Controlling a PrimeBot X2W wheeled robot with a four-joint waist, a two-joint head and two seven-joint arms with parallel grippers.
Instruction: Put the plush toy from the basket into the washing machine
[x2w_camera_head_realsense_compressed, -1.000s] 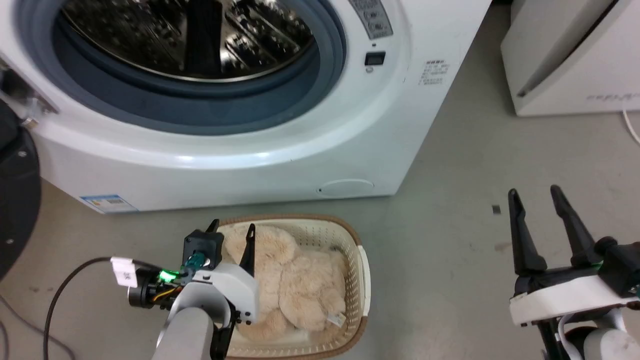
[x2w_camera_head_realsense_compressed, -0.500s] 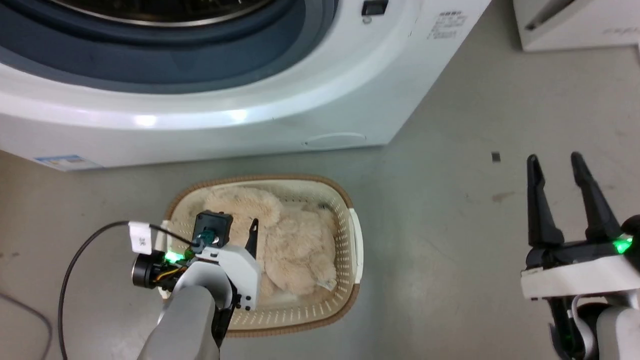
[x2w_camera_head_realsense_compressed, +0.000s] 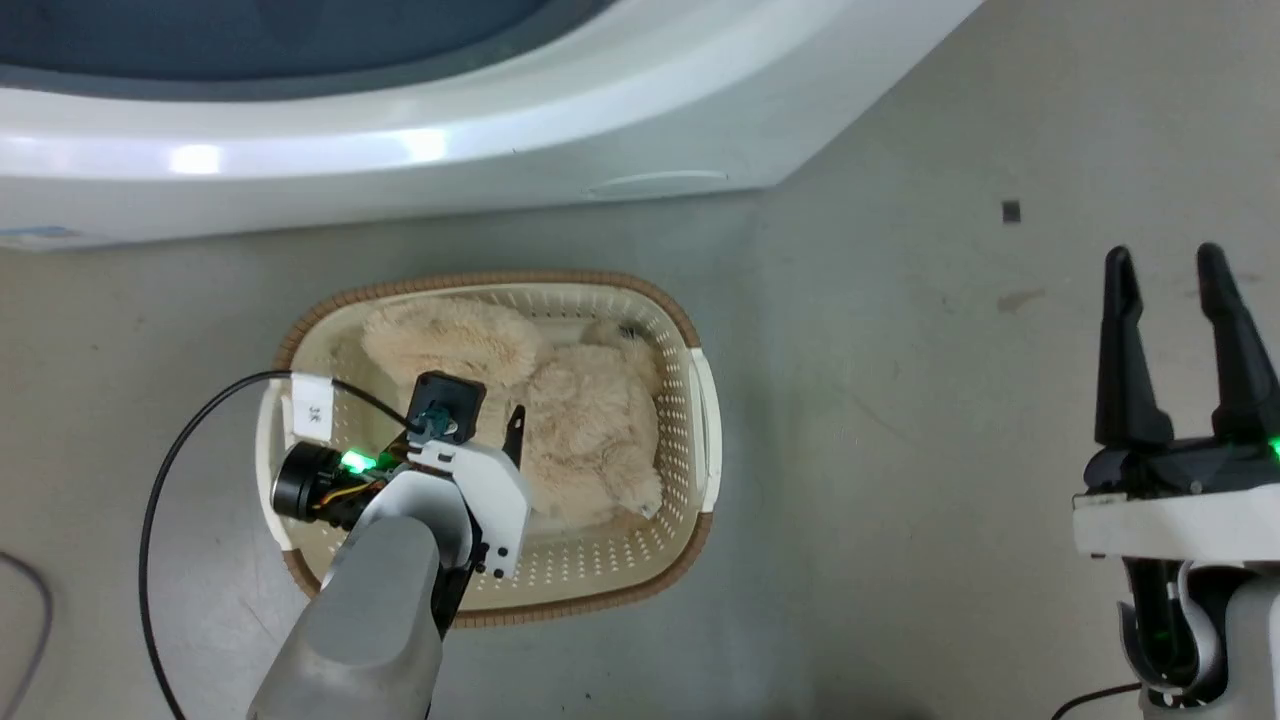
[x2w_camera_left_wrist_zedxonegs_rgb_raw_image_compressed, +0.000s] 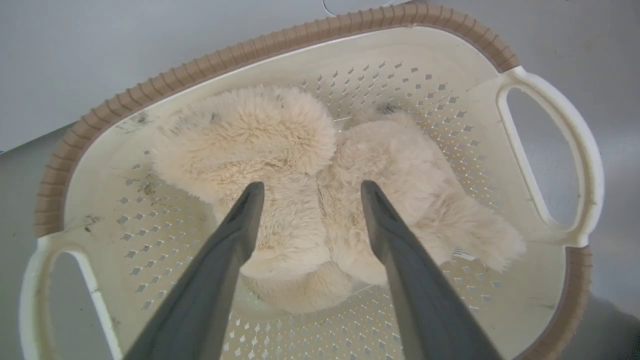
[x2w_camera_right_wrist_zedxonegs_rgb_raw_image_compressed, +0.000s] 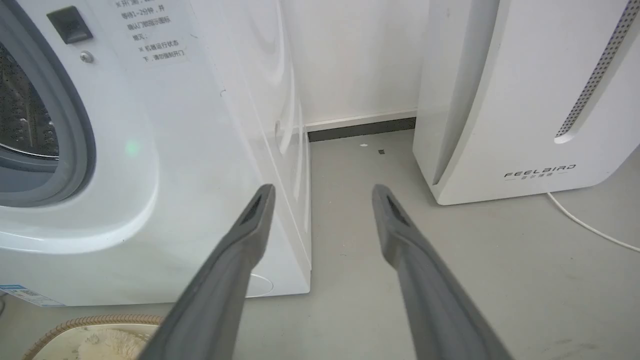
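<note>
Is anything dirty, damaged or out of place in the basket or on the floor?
Nothing looks damaged or spilled. The basket has small dark smudges on its inner wall, beside the plush toy. A small dark square bit lies on the floor, apart from the basket.

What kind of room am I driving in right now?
Probably a laundry corner, home or test lab: a front-loading washing machine, a laundry basket holding a plush toy on the grey floor, and a white FEELBIRD appliance nearby.
</note>
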